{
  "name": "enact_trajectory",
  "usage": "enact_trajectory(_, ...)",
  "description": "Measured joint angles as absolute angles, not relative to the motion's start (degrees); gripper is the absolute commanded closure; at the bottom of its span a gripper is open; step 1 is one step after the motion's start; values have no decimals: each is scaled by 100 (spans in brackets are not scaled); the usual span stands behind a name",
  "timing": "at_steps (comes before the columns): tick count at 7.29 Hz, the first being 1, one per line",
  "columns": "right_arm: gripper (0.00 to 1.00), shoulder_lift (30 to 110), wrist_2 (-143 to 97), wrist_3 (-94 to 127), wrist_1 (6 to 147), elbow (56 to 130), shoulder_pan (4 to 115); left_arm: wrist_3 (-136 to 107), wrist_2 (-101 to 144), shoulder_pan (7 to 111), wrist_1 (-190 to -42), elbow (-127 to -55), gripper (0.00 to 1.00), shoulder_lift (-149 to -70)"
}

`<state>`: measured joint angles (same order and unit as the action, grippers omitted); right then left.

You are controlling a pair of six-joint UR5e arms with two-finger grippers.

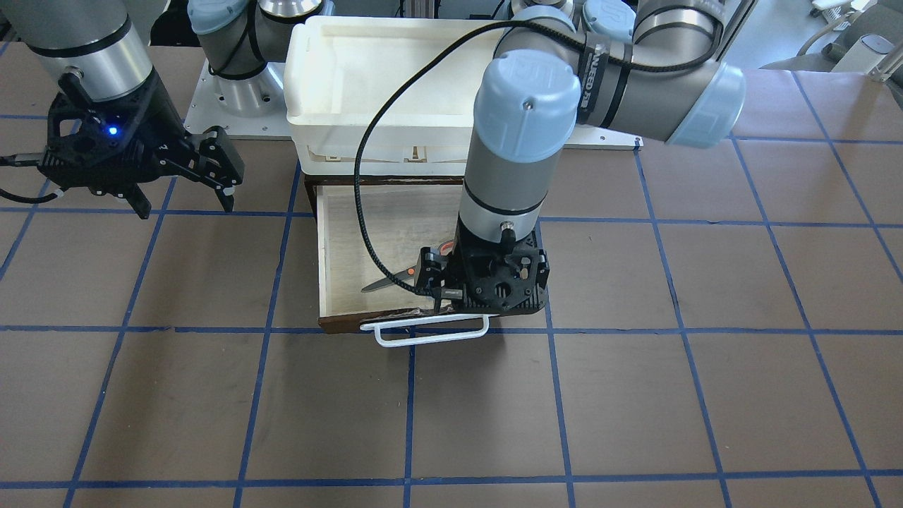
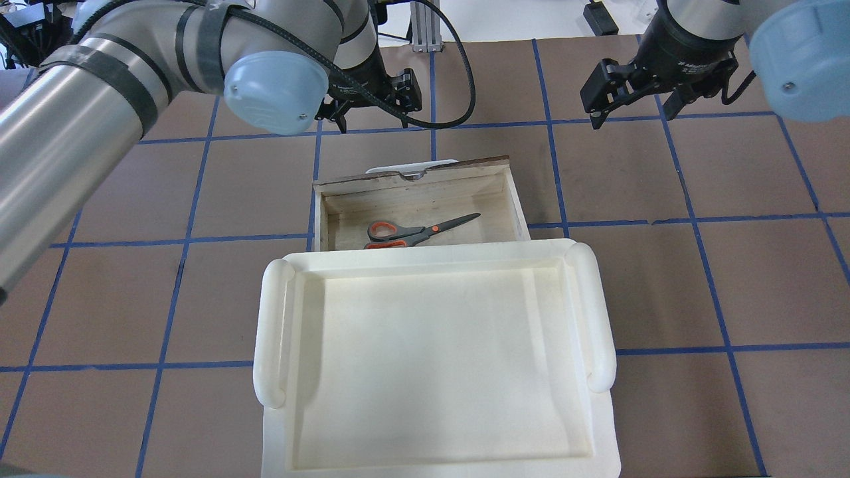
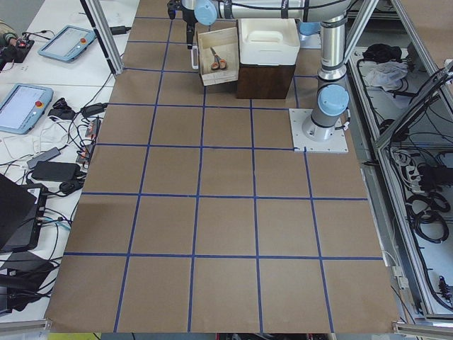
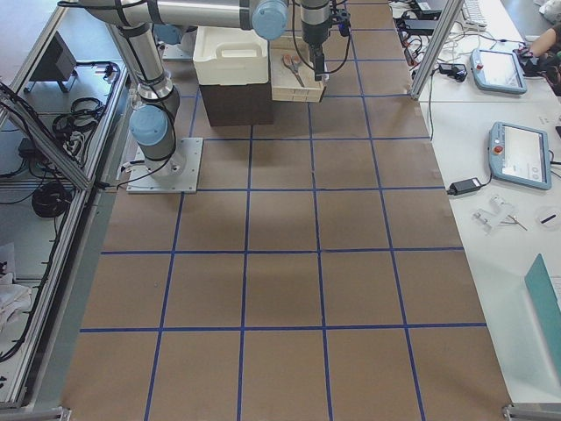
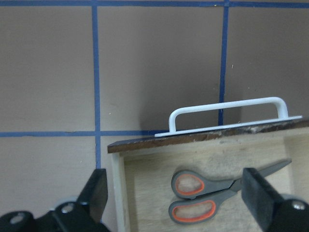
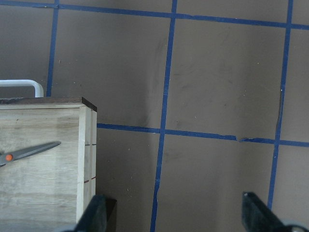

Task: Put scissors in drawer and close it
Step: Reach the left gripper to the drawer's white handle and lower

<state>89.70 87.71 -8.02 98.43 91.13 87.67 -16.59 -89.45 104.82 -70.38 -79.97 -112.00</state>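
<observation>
Inside the pulled-out drawer [image 2: 519,207], find the scissors [image 2: 420,232] flat on the pale plywood floor, orange-lined loops toward the robot's left, blades toward its right, all below the rim. Above the drawer's front board, near the white bar handle [image 5: 227,104], see the left claw [image 5: 175,178]: spread wide, holding nothing, one finger [image 5: 98,192] outside the drawer's corner, the other over the blades. Well apart, over bare worktop [image 1: 635,409], see the right claw [image 1: 185,202], likewise wide and empty.

Judging by that, only the closing left. Drop straight down from here and risk planting a finger on the scissors or on the board's top edge instead of against its face. Push at one end of the handle rather than mid-bar and risk skewing the drawer, wedging it in the dark cabinet [image 3: 265,81] beneath the white tray [image 2: 271,332]. Push too hard and risk sliding cabinet and tray back across the worktop with the drawer no nearer shut. Mind also the black cable [image 1: 358,166] looping over the open drawer: could catch on the front board or the handle during the push.
</observation>
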Motion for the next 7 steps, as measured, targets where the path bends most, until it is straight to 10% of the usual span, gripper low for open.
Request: enact_trajectory(7, 0, 9249, 8702, -794, 9618, 9299, 8833, -2236, -9025, 10555, -6931, -7303, 4, -12655)
